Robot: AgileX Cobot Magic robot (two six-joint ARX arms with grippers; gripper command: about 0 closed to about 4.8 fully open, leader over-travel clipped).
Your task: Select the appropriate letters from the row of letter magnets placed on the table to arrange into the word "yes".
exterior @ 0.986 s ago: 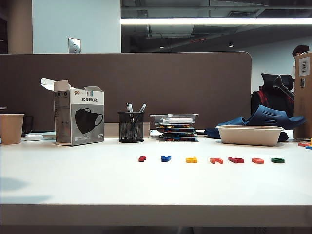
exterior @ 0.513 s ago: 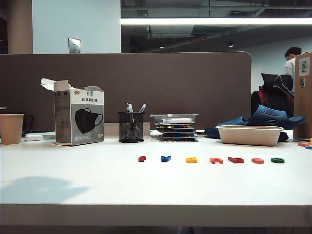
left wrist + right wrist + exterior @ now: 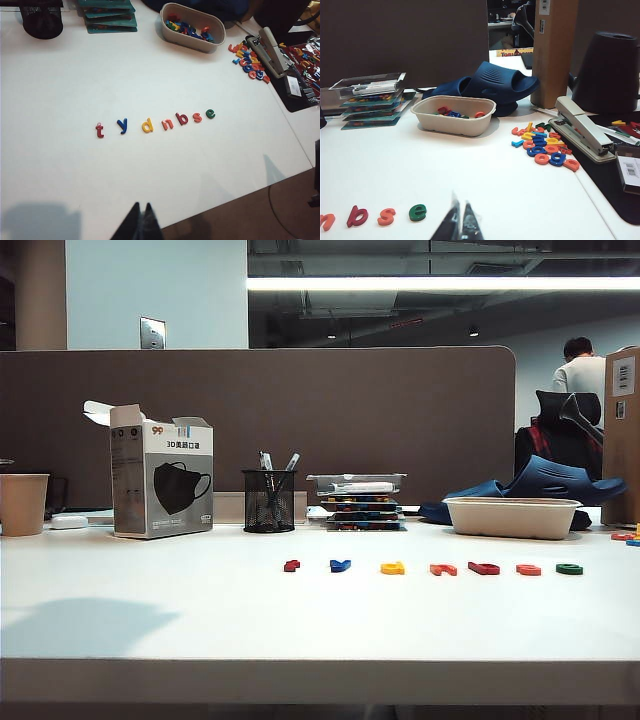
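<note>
Lying flat in a row, letter magnets (image 3: pixel 155 122) spell "tydnbse".

letter magnets (image 3: pixel 430 568) in row, table (image 3: pixel 150 620)

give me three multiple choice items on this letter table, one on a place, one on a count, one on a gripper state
1. Where is the blue y in the row?
A. second from the dark red t
B. at the green end
C. in the tray

2. How many letter magnets form the row?
A. five
B. seven
C. nine

3. How is the left gripper?
A. open around the y
B. holding the green e
C. shut, empty, near the table edge

Answers: 1 A, the row reads t y d n b s e. 2 B, seven count out. 3 C, its fingers meet, clear of the row; the right gripper is likewise shut.
</note>
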